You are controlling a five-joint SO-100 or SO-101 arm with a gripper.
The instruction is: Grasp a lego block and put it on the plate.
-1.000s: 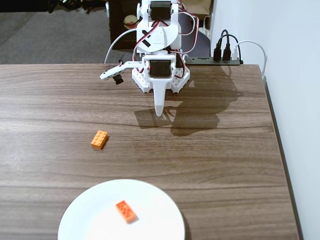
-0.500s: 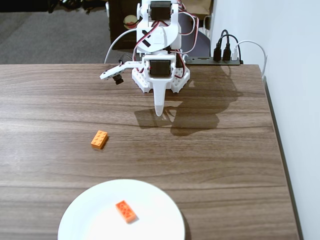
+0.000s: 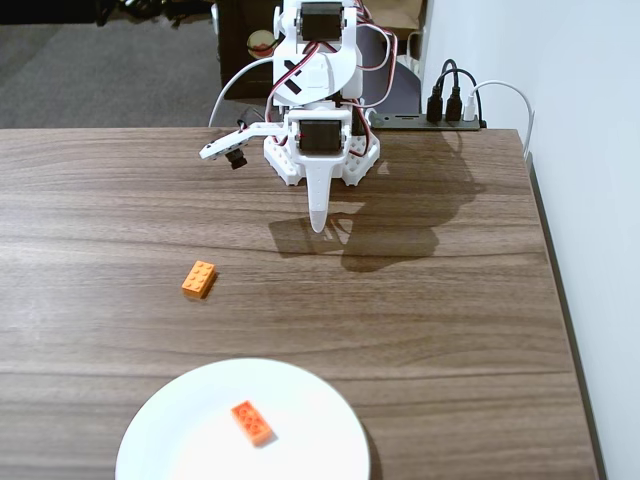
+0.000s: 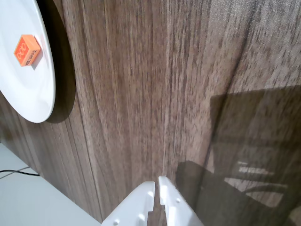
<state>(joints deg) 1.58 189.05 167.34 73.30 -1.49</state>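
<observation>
From where I sit, the tool (image 3: 318,222) is parked near the arm's base at the far side of the counter (image 3: 450,300), its two white fingers (image 4: 141,207) pressed together with only a hairline seam between them in the wrist view, and nothing held. I'd call it closed and empty.

The lego block (image 3: 199,279) I'm after lies flat on the counter, studs up, to the left of the tool and nearer the camera in the fixed view, well apart from the tool and a little way short of the plate (image 3: 320,410). It sits slightly askew to the wood grain. The plate is at the near edge of the counter, and a deeper red-orange brick (image 3: 252,422) already rests on it; the wrist view catches that brick (image 4: 26,50) and the plate's rim (image 4: 44,94), but not the block itself.

I judge the block to be light, rigid and smooth-sided, so it could skid or twist if I pinch it off-centre. I'd open the fingers wide, turn to match the block's angle, and close across its short width on the two long side walls, midway along.
</observation>
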